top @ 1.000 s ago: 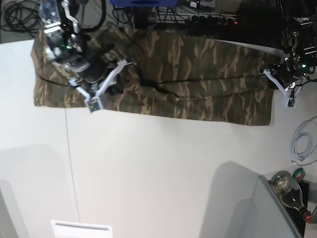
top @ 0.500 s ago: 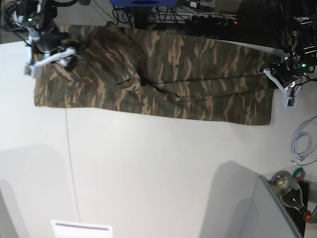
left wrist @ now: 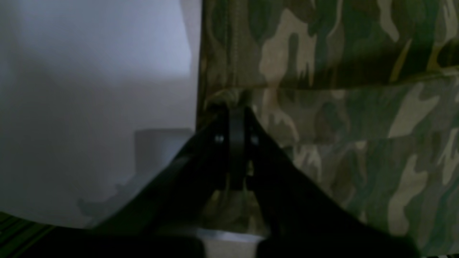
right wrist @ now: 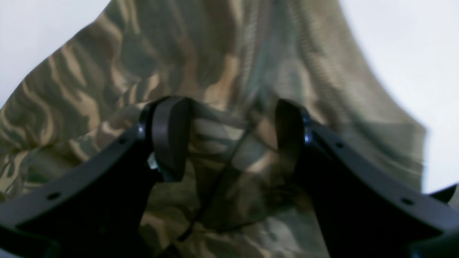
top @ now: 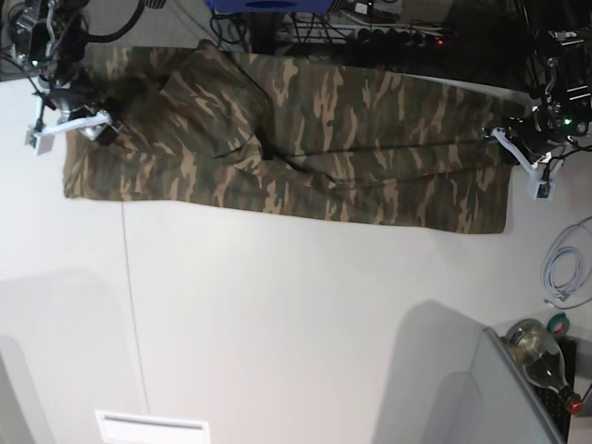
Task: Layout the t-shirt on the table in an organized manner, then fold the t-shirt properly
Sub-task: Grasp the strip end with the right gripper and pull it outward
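- I can read no brand, label or writing anywhere in these views; the cloth near my fingers shows only print.
- In the left wrist view my left gripper (left wrist: 235, 107) has its two dark fingers pressed together, and they pinch the hem of the t-shirt (left wrist: 351, 118) right at the edge where the cloth meets the white table (left wrist: 93, 89).
- In the right wrist view my right gripper (right wrist: 229, 138) is spread, its black pads (right wrist: 168, 136) standing apart over a rumpled bunch of the cloth; I hold nothing between them, and I cannot tell whether they touch the fabric.
- The t-shirt (top: 305, 139) is camouflage in olive green, tan and dark brown, and it lies stretched out as a long band across the far part of the table (top: 296, 324).
- In the base view my left gripper (top: 529, 162) sits at the band's right end and my right gripper (top: 69, 125) at its left end.
- A dark crease runs along the middle of the cloth, and a raised fold sits toward my right arm.
- Beyond the far edge of the table lie dark cables (top: 370, 32).
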